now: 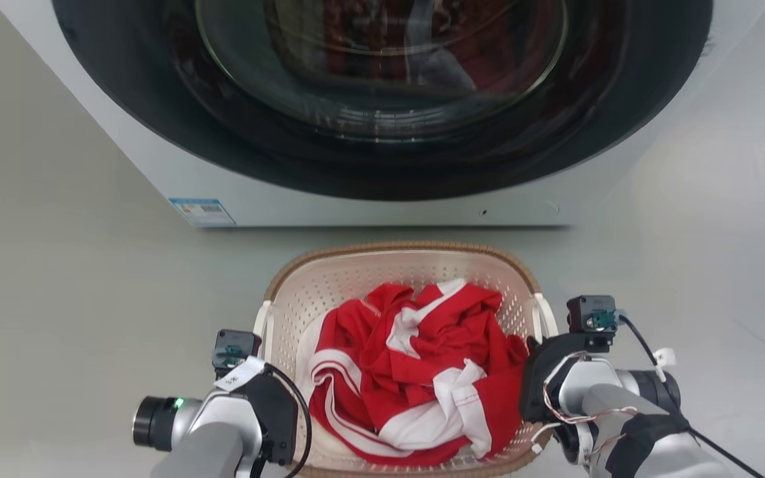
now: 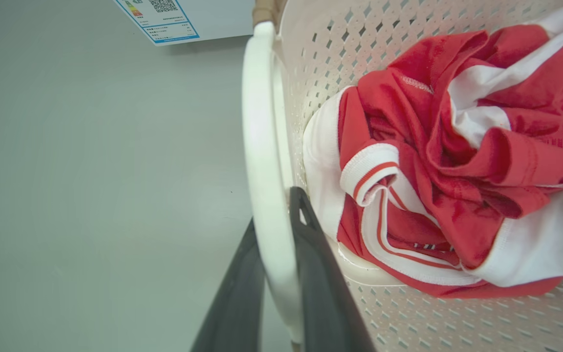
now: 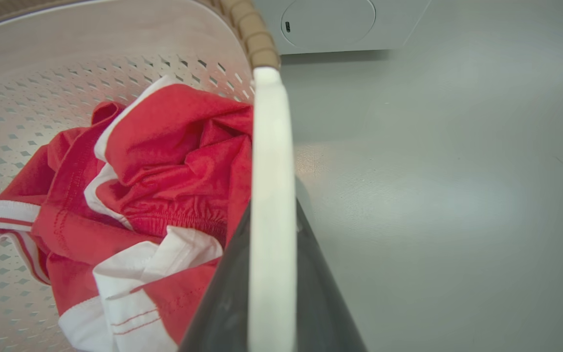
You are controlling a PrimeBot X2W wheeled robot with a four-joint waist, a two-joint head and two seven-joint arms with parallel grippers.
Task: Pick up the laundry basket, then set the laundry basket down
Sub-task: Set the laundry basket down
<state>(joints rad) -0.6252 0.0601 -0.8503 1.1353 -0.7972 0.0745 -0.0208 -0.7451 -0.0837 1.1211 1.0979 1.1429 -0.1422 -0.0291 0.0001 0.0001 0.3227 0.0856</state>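
The laundry basket (image 1: 356,275) is cream, perforated and brown-rimmed, and stands in front of the washer with a crumpled red-and-white garment (image 1: 416,362) inside. My left gripper (image 1: 268,392) is at the basket's left side. In the left wrist view the left gripper (image 2: 274,208) is shut on the white loop handle (image 2: 257,122), one dark finger on each side. My right gripper (image 1: 542,372) is at the basket's right side. In the right wrist view the right gripper (image 3: 272,200) clamps the other white handle (image 3: 271,146) the same way. Whether the basket touches the floor I cannot tell.
A white front-loading washer (image 1: 356,211) with a dark round glass door (image 1: 382,99) stands just beyond the basket, a blue label (image 1: 201,211) at its lower left corner. Smooth grey floor (image 1: 57,299) spreads to both sides.
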